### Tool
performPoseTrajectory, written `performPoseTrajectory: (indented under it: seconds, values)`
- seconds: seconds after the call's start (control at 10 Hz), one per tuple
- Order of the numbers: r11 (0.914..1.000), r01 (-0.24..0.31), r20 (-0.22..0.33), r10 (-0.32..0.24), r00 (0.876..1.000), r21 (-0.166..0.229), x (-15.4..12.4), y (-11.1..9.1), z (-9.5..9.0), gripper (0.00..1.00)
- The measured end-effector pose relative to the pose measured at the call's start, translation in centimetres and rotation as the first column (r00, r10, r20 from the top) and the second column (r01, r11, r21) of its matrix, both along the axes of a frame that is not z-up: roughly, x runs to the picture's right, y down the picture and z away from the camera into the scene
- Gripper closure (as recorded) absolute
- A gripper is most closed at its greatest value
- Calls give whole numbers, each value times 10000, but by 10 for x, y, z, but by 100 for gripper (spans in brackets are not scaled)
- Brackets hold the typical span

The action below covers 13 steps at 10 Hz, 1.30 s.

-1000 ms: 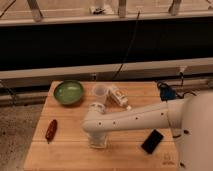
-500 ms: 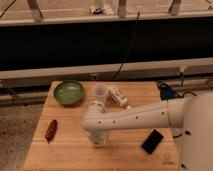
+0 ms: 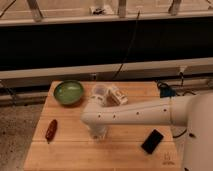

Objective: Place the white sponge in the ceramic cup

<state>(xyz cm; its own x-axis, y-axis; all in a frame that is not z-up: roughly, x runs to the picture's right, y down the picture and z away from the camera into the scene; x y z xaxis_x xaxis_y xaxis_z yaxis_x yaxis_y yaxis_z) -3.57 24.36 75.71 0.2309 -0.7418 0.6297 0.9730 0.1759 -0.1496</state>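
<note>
Our gripper [image 3: 98, 133] is pointing down at the table [image 3: 70, 155]; we cannot tell its grip, and the white sponge is hiding from view. The ceramic cup [image 3: 99, 92] is standing beyond it, beside an unreadably labelled bottle [image 3: 118, 95].

We take this for a robotics lab or test bay. A wooden table [image 3: 70, 152] stands on a speckled floor [image 3: 17, 125]. At 12 o'clock a long dark panel [image 3: 60, 47] runs behind it, with a black cable [image 3: 129, 47] hanging across and metal frame legs [image 3: 35, 9] above. The gripper [image 3: 98, 133] points down near the table's centre.
</note>
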Motion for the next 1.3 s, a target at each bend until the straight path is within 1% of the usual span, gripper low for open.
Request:
performPoseTrajectory:
  seconds: [0.2,0.4,0.6,0.8,1.0,1.3]
  values:
    - [9999,-120,-3,120,9999,99,2,-13,-1,99]
    - [9998,-181,-11,182,9998,126,5,-22,-4,99]
    - [9997,-181,25,181,9998,145,7,-40,-15,99]
    - [9998,-141,37,141,9999,154,13,-43,-17,99]
    - [9997,-146,-22,147,9999,191,26,-53,-17,99]
    - [9995,-136,3,136,9999,301,31,-65,-16,99]
